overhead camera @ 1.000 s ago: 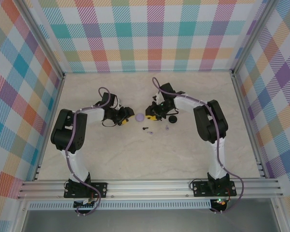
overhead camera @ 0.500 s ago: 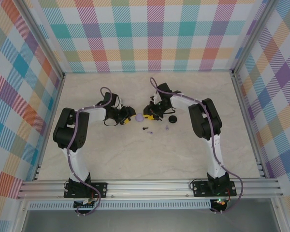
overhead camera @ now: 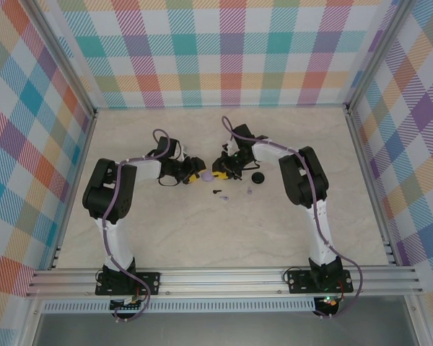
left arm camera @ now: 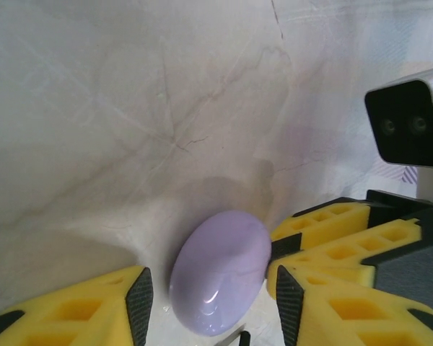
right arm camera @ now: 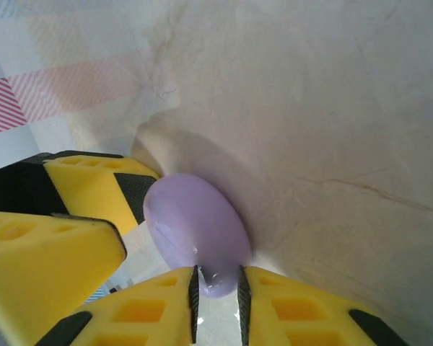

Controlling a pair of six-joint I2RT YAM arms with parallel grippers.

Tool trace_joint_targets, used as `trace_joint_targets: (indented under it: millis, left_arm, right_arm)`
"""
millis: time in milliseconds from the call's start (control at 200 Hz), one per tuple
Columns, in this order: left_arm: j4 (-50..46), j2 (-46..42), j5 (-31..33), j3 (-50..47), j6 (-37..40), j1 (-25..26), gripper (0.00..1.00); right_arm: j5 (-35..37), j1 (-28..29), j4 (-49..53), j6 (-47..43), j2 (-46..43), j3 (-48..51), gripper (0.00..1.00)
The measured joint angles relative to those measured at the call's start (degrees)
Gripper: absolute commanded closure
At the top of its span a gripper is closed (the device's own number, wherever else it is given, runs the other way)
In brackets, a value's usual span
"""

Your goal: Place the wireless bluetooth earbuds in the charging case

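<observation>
Lavender charging case (left arm camera: 218, 270), glossy smooth oval, between the spread left jaws, rim clamped in the right jaws.

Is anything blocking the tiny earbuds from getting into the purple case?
Yes. The smooth lavender oval charging case looks shut, so its own lid blocks the tiny stemmed earbuds. The right gripper pinches its edge; the left gripper straddles it.

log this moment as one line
phase: grasp | right pincer: shut on lavender case rim | left pincer: open, straddling it | earbuds: loose nearby, not inserted
</observation>
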State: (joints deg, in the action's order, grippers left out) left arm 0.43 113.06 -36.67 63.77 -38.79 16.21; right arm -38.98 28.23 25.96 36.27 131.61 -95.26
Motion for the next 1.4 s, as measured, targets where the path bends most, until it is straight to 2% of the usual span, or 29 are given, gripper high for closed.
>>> trace_joint_targets:
  millis: [425,910,1010,1060,1185,1400]
  left_arm:
    - [3.04,0.48,-0.39,-1.07,-2.38,0.59,0.61]
    - [5.99,0.48,-1.84,-2.56,-4.52,1.20,0.62]
    - [5.99,0.48,-1.90,-2.60,-4.98,1.55,0.68]
    - [5.99,0.48,-1.95,-2.69,-5.05,1.66,0.75]
    - [6.36,0.46,-2.32,-2.78,-4.92,1.64,0.83]
    - [4.37,-0.70,-0.83,-2.78,-3.15,1.73,0.86]
  right_arm:
    - [-0.59,-0.02,0.04,0.42,0.24,-0.11,0.78]
    - [-0.74,0.00,-0.17,1.09,0.24,-0.11,0.79]
    - [-0.72,0.00,-0.17,1.29,0.24,-0.11,0.78]
    - [-0.72,0.00,-0.17,1.40,0.24,-0.11,0.79]
    - [-0.68,-0.13,-0.15,1.46,0.24,-0.11,0.78]
    - [1.07,-0.11,-0.17,0.68,-1.55,2.10,0.69]
